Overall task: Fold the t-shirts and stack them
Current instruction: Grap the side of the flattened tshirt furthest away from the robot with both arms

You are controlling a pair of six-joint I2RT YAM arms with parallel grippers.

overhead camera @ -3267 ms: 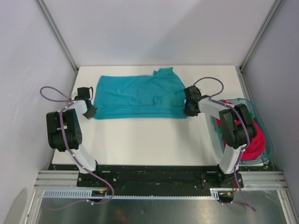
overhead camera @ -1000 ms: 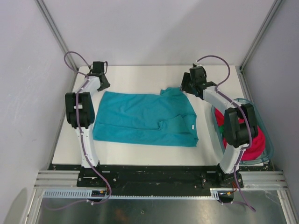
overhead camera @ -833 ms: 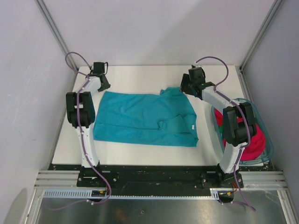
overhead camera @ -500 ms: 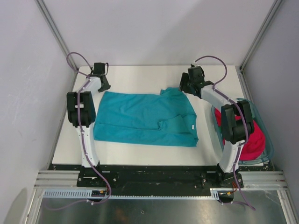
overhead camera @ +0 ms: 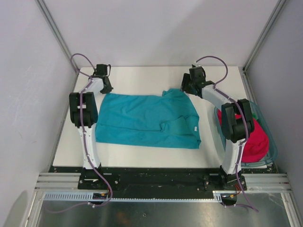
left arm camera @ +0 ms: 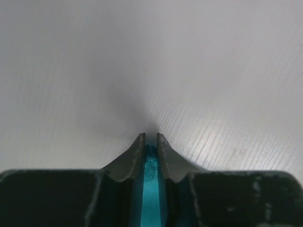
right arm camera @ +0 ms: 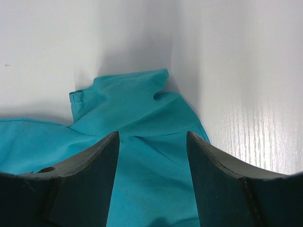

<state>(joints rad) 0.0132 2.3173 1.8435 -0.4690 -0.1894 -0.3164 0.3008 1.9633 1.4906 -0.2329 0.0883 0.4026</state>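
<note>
The white table (overhead camera: pixel 142 78) carries the teal t-shirt (overhead camera: pixel 142 118), spread flat across its middle with the right part folded over on itself. At the table's right edge a plastic basket (overhead camera: pixel 269 135) holds the bunched magenta t-shirt (overhead camera: pixel 258 142). The right gripper (right arm camera: pixel 151 135) hangs with its jaws wide apart over the teal shirt's far right corner. The left gripper (left arm camera: pixel 150 137) is at the far left corner, its fingers (left arm camera: pixel 135 156) pinched on a strip of the teal cloth.

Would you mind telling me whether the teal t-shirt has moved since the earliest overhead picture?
Yes. The teal t-shirt has shifted toward the near edge of the table, leaving a wider bare strip along the far edge.
</note>
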